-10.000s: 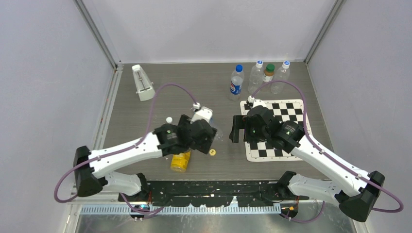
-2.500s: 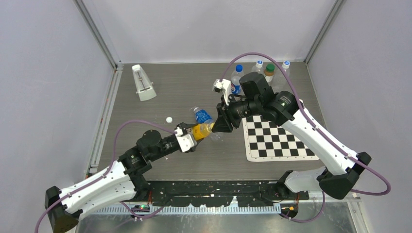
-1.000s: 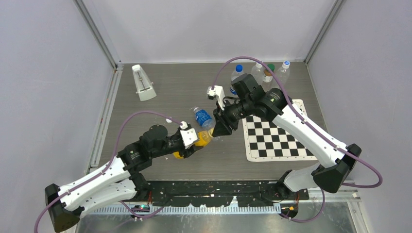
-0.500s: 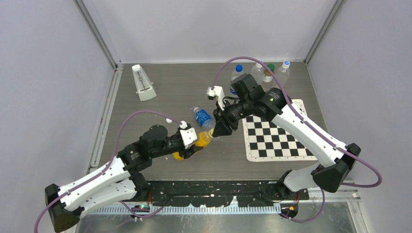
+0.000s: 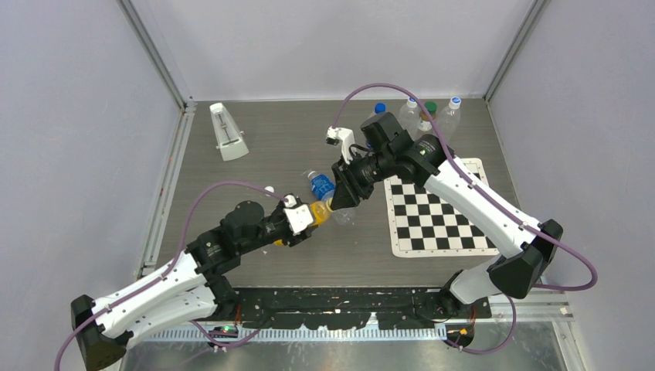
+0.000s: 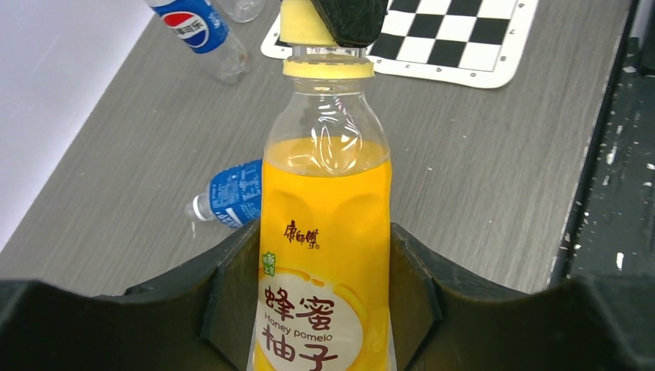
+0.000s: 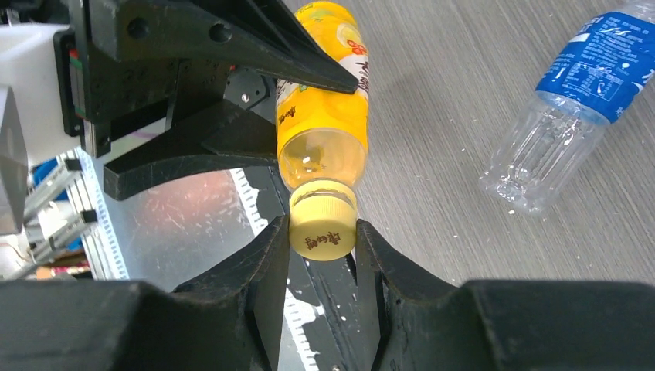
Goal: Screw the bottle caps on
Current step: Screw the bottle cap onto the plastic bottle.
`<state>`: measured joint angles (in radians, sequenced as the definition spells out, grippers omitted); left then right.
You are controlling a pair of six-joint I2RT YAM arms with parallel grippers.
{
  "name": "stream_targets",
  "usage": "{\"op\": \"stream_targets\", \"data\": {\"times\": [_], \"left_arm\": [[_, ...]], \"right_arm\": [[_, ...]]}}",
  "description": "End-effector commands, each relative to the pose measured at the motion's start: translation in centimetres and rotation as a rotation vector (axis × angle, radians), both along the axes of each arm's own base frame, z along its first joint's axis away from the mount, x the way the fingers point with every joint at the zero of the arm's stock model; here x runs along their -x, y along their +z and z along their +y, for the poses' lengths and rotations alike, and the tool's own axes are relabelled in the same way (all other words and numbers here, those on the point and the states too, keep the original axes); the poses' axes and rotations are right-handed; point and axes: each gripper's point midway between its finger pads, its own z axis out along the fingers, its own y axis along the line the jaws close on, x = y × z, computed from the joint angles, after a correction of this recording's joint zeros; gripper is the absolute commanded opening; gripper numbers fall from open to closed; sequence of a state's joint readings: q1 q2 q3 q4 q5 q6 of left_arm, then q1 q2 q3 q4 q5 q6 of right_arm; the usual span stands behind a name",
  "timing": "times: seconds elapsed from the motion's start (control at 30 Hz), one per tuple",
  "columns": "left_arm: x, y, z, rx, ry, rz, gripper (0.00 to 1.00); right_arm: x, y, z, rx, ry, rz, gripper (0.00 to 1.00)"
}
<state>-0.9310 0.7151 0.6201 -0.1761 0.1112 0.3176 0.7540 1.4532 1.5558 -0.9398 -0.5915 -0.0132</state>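
Shifted clear bottle [image 6: 324, 255], round yellow cap [image 7: 323, 229]

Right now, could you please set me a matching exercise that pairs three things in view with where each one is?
Things:
1. yellow cap
2. orange-drink bottle
3. uncapped blue-labelled bottle

Places:
A. lying on its side on the table
B. held in the left gripper
C. pinched in the right gripper

Pairs: 1-C, 2-B, 3-A.
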Motion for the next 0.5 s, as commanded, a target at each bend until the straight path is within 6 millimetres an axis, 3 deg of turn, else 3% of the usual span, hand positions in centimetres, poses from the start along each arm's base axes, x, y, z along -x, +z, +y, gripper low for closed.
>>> {"op": "stream_targets", "data": {"times": [0.0, 0.47], "left_arm": [[-1.3, 9.3, -1.1, 0.269, 0.021, -0.219, 0.0], [-2.3, 10.0, -0.5, 0.318, 0.084, -0.262, 0.0]], "right_arm": [[-1.8, 1.0, 1.4, -0.032, -0.135, 0.028, 0.13], [-3.9, 1.5, 2.0, -0.059, -0.468, 0.238, 0.13]]}}
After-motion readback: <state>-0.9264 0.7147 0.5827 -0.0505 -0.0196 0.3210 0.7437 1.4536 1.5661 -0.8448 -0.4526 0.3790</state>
